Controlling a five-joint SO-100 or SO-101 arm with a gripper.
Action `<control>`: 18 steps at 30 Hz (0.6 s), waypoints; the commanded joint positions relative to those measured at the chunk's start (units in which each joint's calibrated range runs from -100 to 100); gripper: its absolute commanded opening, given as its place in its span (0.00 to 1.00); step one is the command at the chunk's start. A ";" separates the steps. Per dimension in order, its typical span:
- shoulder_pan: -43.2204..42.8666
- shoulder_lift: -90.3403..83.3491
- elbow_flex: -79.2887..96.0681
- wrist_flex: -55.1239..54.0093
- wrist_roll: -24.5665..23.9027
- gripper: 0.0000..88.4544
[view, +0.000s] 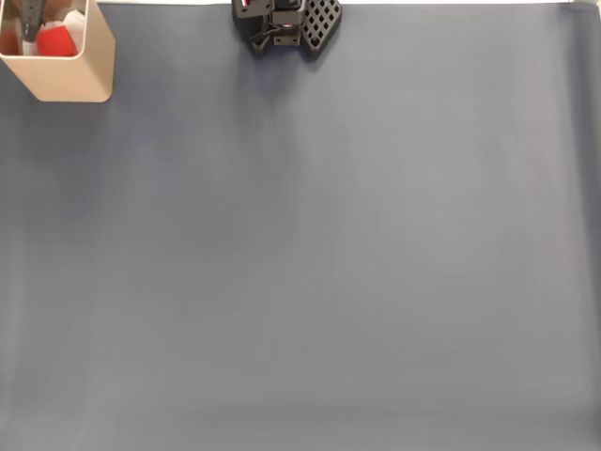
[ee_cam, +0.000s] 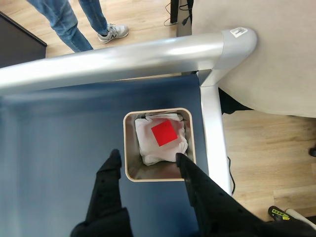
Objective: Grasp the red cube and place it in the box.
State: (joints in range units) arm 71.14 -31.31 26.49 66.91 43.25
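The red cube [ee_cam: 164,133] lies flat on white stuffing inside the beige box [ee_cam: 129,148], apart from my fingers. In the wrist view my gripper [ee_cam: 148,159] hangs open just above the box's near rim, one black finger [ee_cam: 112,165] outside its left wall and the other at its near right corner. Nothing is held between them. The fixed view has the box [view: 73,80] at the mat's top left corner, the red cube [view: 54,40] inside it, and a dark finger [view: 34,17] over its opening.
A blue-grey mat [view: 300,263] covers the table. The black arm base [view: 282,23] sits at the top edge. A silver metal frame [ee_cam: 123,57] runs just past the box. A person's legs in jeans [ee_cam: 64,19] stand on the wood floor beyond.
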 commanded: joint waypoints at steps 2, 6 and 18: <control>-0.69 -2.32 -2.31 0.06 -0.49 0.17; -0.83 -2.58 -2.31 0.14 -0.68 0.12; -2.89 -5.17 -1.86 1.21 -0.88 0.00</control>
State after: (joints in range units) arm 69.58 -34.17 26.49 67.70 42.61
